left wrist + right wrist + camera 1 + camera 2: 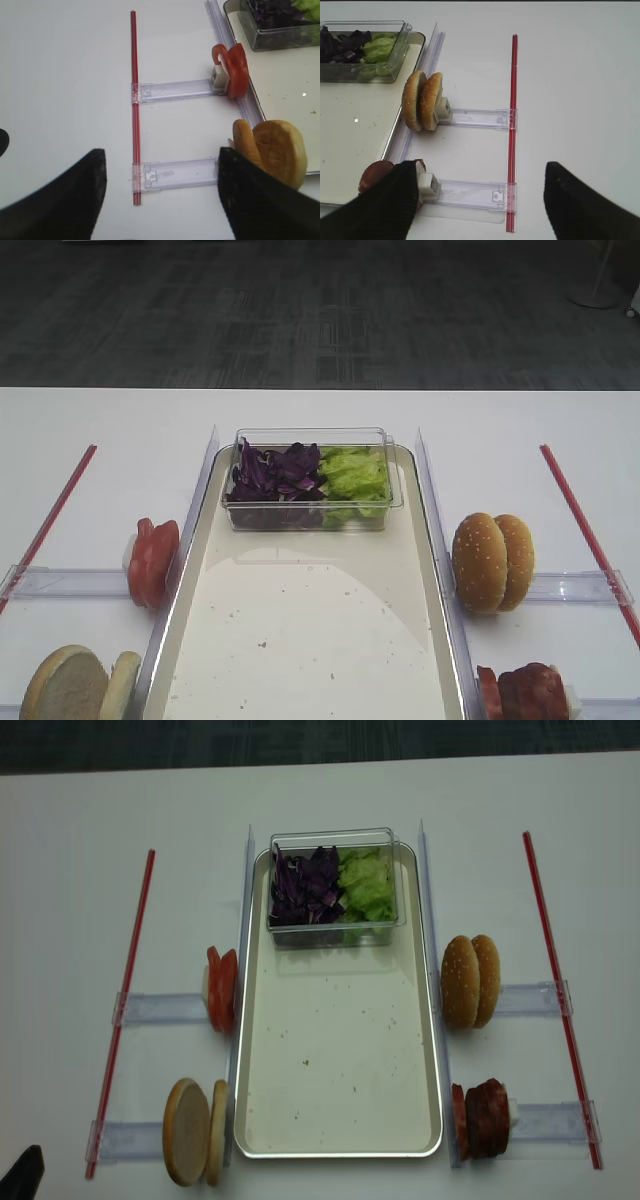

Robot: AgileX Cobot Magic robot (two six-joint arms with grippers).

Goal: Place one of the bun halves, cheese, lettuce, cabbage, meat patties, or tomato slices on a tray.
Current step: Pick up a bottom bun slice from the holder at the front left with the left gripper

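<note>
Both my arms hang back at the near edge, and nothing is in my grip. My left gripper (160, 192) has its fingers spread wide over the bare table, and my right gripper (480, 200) is spread just as wide.

The tray (340, 1050) lies in the middle with only crumbs on its near part; a clear tub sits at its far end, purple cabbage (305, 885) on the left and lettuce (365, 885) on the right. Everything else stands on edge against the clear holders outside the tray: tomato slices (221, 990) far left, pale bun halves (193, 1131) near left, sesame bun halves (471, 981) far right, meat patties (482, 1118) near right. I see no cheese.

The near-left bun halves sit just beside my left fingers (252, 197), so that looks like my likeliest pick. The risks, as I judge them:

- The slices lean on each other, so closing on one may drag its neighbour or grab both.
- Coming in crooked could knock the bun flat or push it off its holder (175, 172).
- The tray's raised rim is right beside the bun; carried too low, the bun could catch on it and drop short.
- Squeezing hard could crush the soft bread.
</note>
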